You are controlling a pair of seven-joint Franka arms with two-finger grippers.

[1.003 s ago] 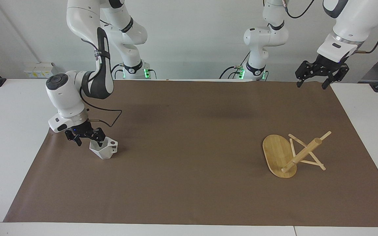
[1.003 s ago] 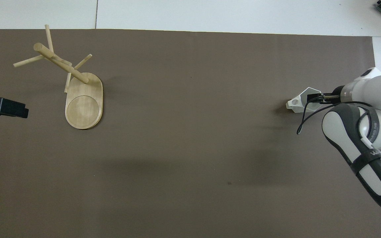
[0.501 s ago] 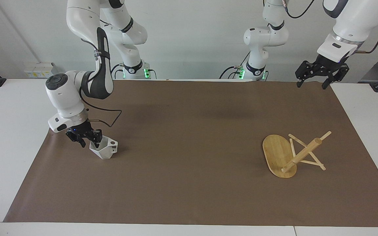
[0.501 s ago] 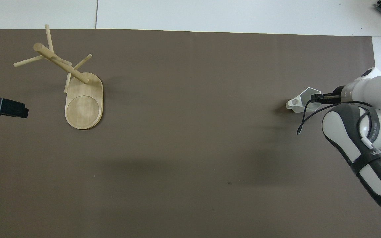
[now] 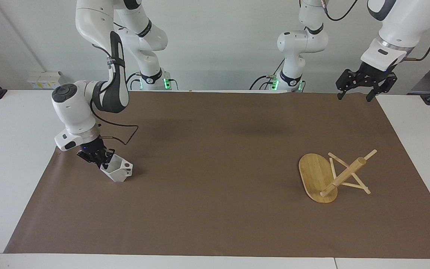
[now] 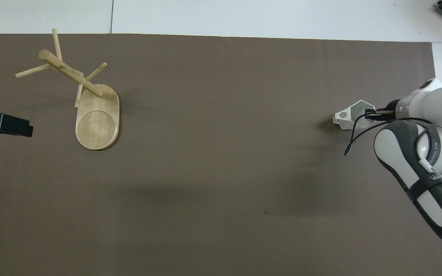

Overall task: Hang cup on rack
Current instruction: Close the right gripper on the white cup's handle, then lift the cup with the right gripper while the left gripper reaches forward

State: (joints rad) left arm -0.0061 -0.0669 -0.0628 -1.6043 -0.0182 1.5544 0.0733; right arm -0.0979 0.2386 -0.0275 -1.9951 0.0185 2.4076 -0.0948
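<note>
Two fingers of the right gripper are closed on the rim wall of the white faceted cup, at the right arm's end of the brown mat. The cup is seen tilted, its open mouth turned toward the gripper, with its blocky pierced handle pointing toward the middle of the table. Nothing is visible inside the cup; in the overhead view its hollow appears empty, apart from the fingertip gripping the wall. Whether the cup's base is in contact with the mat cannot be told.

Compared with a second ago, the fingers are drawn together on the wall, where they were spread before, and the cup is shifted slightly.

Well apart, toward the left arm's end of the table, the bamboo mug rack is seen with its oval base on the mat and its post carrying thin crossed pegs. Its position is unchanged.

The left gripper is held waiting in the air over the mat's corner nearest the robots, its fingers spread wide and holding nothing, as before.
</note>
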